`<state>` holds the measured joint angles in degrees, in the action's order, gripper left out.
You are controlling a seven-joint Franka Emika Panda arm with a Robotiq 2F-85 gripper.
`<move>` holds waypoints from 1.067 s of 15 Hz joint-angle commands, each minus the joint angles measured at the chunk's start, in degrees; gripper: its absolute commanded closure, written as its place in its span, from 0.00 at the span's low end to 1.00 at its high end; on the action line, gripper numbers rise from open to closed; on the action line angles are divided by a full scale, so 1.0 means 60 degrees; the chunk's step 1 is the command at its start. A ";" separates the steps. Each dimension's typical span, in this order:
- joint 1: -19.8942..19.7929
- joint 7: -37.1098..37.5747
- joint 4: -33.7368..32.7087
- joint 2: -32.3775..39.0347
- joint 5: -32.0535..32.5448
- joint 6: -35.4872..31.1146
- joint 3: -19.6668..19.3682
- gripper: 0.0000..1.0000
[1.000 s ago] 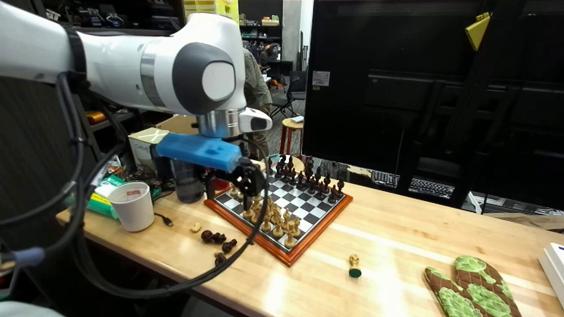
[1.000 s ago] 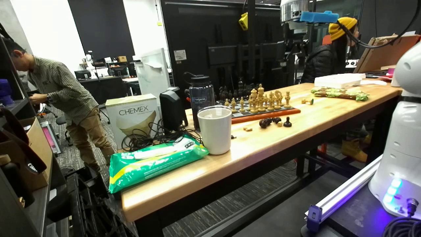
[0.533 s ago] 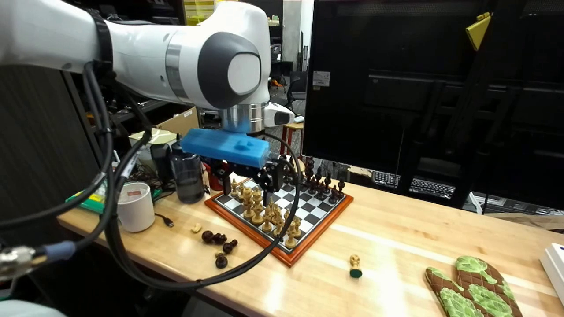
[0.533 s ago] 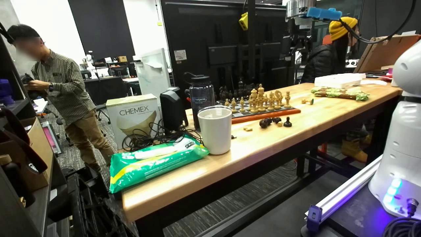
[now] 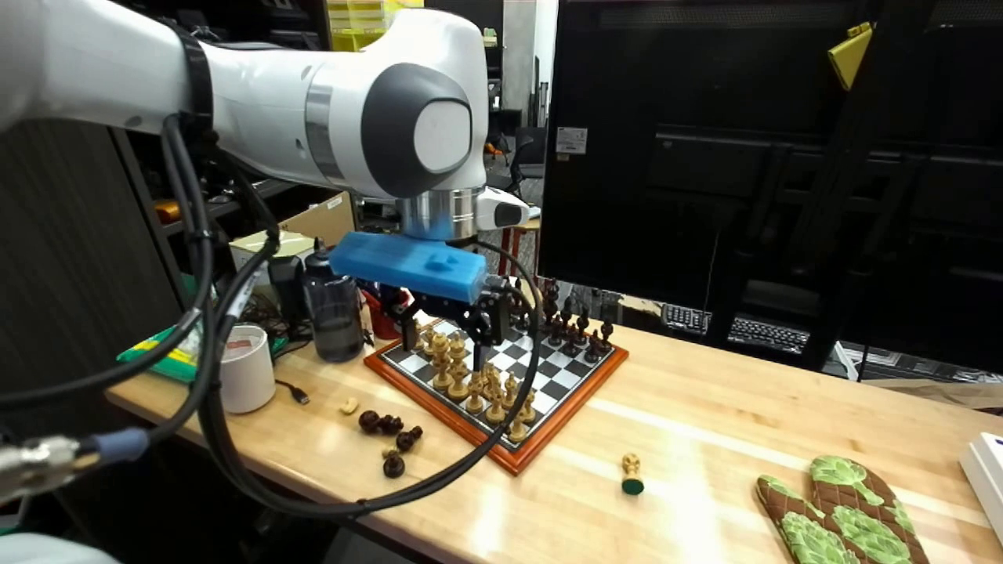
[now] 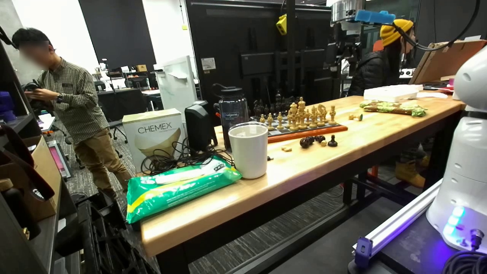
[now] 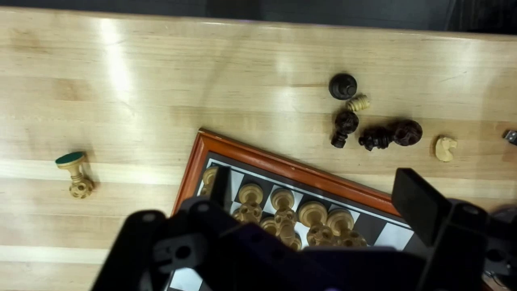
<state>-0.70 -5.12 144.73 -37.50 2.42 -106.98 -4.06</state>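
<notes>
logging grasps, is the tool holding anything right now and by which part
Nothing is held: the tool stands open, with light chess pieces below it.

The desk (image 5: 705, 439) is shining in smooth, grained wood, while the board (image 5: 572, 413) is showing glossy wood along its rim, and the pale pieces (image 6: 300, 116) and dark pieces (image 7: 408, 132) are looking like carved, polished wood. The arm (image 5: 258, 117) is gleaming with a smooth, glossy shell and a bare metal collar (image 5: 443, 209), whereas the end effector (image 7: 317, 188) is looking matt and the blue block (image 5: 411, 265) is looking like smooth, dull plastic. The mitt (image 5: 870, 517) is showing quilted cloth, the pack (image 6: 182, 186) is glinting in crinkled, glossy film, and the bottle (image 6: 233, 108) is looking like smooth, see-through plastic.
</notes>
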 commanded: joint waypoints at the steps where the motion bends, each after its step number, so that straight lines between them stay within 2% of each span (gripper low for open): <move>1: -0.0337 -0.0873 -0.0594 0.1121 0.0391 -0.0146 -0.0612 0.00; 9: -0.0901 -0.3407 -0.2845 0.4132 0.0496 -0.0621 -0.2050 0.00; 13: -0.1241 -0.4048 -0.3684 0.5476 0.0569 -0.1007 -0.2154 0.00; 15: -0.1386 -0.3910 -0.3890 0.5582 0.0329 -0.1027 -0.2037 0.00; 16: -0.1428 -0.3819 -0.3553 0.5469 0.0445 -0.1106 -0.1961 0.00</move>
<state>-7.89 -27.93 123.47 -4.70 5.21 -113.72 -17.18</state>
